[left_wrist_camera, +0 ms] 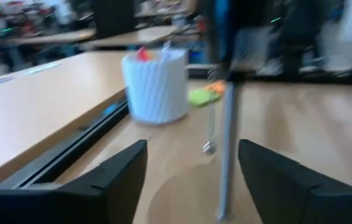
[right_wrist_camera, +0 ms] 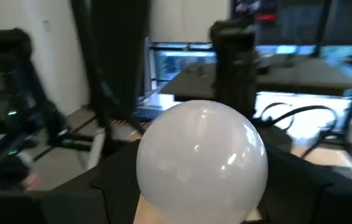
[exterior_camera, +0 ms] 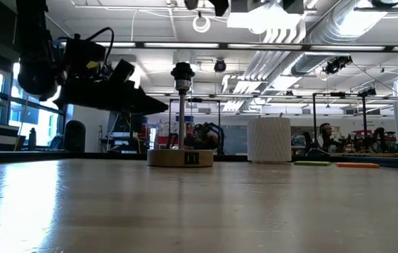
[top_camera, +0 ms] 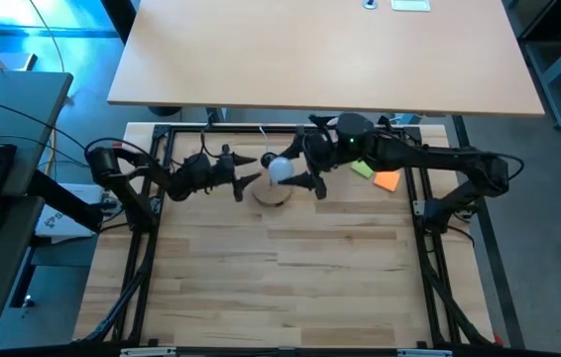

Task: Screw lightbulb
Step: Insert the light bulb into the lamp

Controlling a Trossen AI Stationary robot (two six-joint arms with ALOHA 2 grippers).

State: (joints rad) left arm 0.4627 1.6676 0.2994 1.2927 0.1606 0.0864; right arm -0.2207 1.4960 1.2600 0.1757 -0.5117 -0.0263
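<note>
We saw a white ribbed cup standing upright on the worktop, with something pink or red just showing above its rim; we could not tell what it was. In the low view the same cup stood at about three o'clock from the wooden disc stand, well apart from it, with flat green and orange pieces lying further out in the same direction. The stand carried an upright post topped by a dark socket. The lightbulb appeared as a smooth, white, rounded globe with small glints on its surface; its base was hidden from us. From above, the lightbulb sat at roughly twelve o'clock on the stand, overlapping its far edge and raised off the worktop. The right gripper had its jaws clamped on the lightbulb, the dark fingers pressing against both sides of the globe in the right wrist view. The left gripper hovered at about nine o'clock from the stand, just beside it, with its jaws wide apart and nothing between them but the stand's post farther off; its fingers touched nothing that we could see.
</note>
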